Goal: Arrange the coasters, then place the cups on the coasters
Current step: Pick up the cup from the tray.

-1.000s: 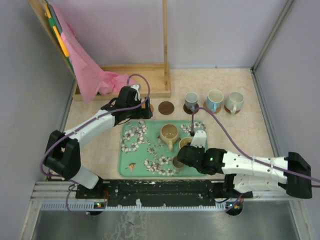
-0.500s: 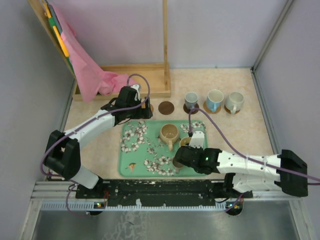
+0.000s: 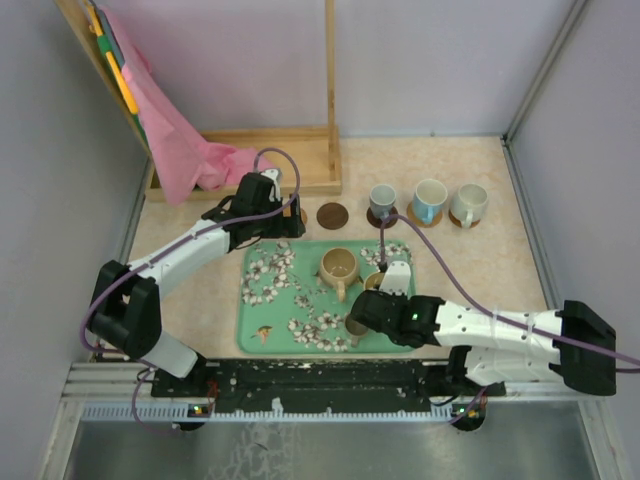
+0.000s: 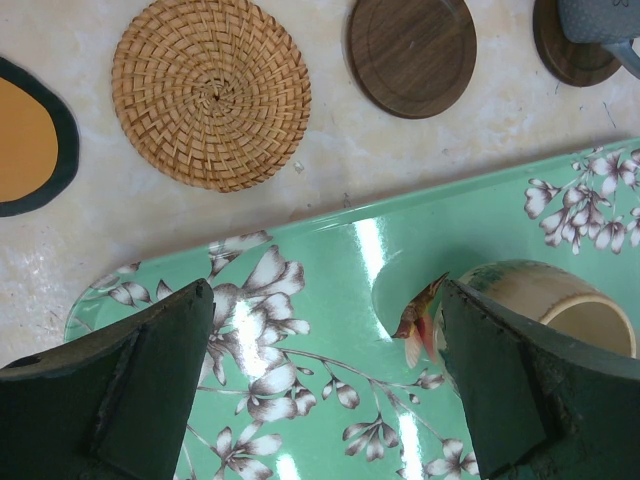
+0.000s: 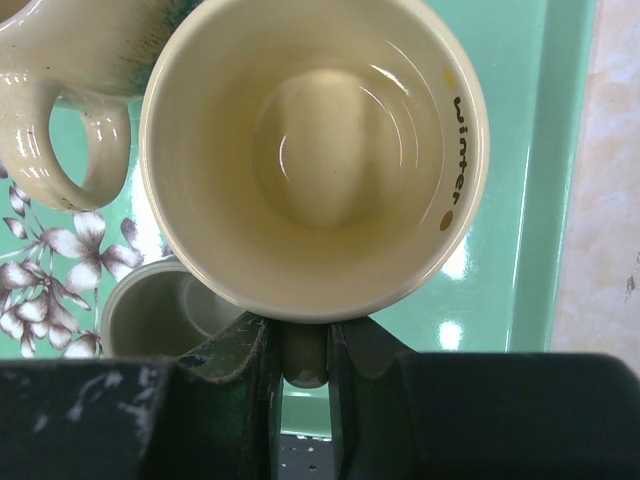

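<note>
The yellow cup stands on the green floral tray, and my right gripper is shut on its handle. A tan cup and a smaller dark cup stand beside it on the tray. From above, my right gripper covers most of the yellow cup. Grey, pale blue and white cups stand on coasters behind the tray. A dark brown coaster lies bare. My left gripper hangs open over the tray's far-left corner, near a woven coaster and the dark brown coaster.
A wooden frame with a pink cloth stands at the back left. An orange disc with a dark rim lies left of the woven coaster. The tan cup is just right of my left gripper's right finger.
My right arm has shifted slightly left and its jaws have closed tighter on the yellow cup's handle. The left arm has not moved.
</note>
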`<control>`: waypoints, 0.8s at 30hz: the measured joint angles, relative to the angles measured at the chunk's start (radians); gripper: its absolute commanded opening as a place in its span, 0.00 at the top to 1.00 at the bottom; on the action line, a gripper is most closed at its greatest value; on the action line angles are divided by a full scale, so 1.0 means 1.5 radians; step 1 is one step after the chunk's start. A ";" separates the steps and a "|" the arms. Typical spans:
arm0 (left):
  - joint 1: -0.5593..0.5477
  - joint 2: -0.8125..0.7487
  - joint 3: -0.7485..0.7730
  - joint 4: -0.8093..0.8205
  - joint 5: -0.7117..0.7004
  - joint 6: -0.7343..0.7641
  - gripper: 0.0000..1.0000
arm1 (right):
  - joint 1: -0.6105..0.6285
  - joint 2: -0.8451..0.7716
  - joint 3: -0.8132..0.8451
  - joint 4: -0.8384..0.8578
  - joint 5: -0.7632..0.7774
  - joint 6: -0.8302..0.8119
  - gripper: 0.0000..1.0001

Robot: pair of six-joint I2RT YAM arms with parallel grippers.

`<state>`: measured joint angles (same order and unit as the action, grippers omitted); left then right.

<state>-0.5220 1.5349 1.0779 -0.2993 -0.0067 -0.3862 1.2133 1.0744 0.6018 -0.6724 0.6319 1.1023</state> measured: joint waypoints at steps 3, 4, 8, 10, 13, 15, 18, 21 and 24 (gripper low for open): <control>0.000 0.000 0.000 0.000 0.000 0.000 0.00 | 0.000 0.000 0.000 0.000 0.000 0.000 1.00; 0.000 0.000 0.000 0.000 0.000 0.000 0.00 | 0.000 0.000 0.000 0.000 0.000 0.000 1.00; 0.000 0.000 0.000 0.000 0.000 0.000 0.00 | 0.000 0.000 0.002 -0.003 0.001 -0.002 1.00; 0.000 0.000 0.000 0.000 0.000 0.000 0.00 | 0.000 0.000 0.005 -0.010 0.002 -0.007 1.00; 0.000 0.000 0.000 0.000 0.000 0.000 0.00 | -0.004 -0.001 0.014 -0.026 0.005 -0.020 1.00; 0.000 0.000 0.000 0.000 0.000 0.000 0.00 | -0.005 -0.001 0.023 -0.036 0.007 -0.029 1.00; 0.000 0.000 0.000 0.000 -0.001 0.000 0.00 | -0.005 -0.001 0.040 -0.048 0.012 -0.041 1.00; 0.000 0.000 0.000 0.000 -0.001 0.000 0.00 | -0.005 -0.001 0.056 -0.053 0.020 -0.051 1.00; 0.000 0.000 0.000 0.000 -0.005 0.000 0.00 | -0.005 -0.005 0.072 -0.056 0.031 -0.065 1.00</control>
<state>-0.5220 1.5352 1.0782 -0.2993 -0.0135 -0.3862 1.2057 1.0668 0.7101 -0.7567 0.6788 1.0054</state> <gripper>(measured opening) 0.998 0.185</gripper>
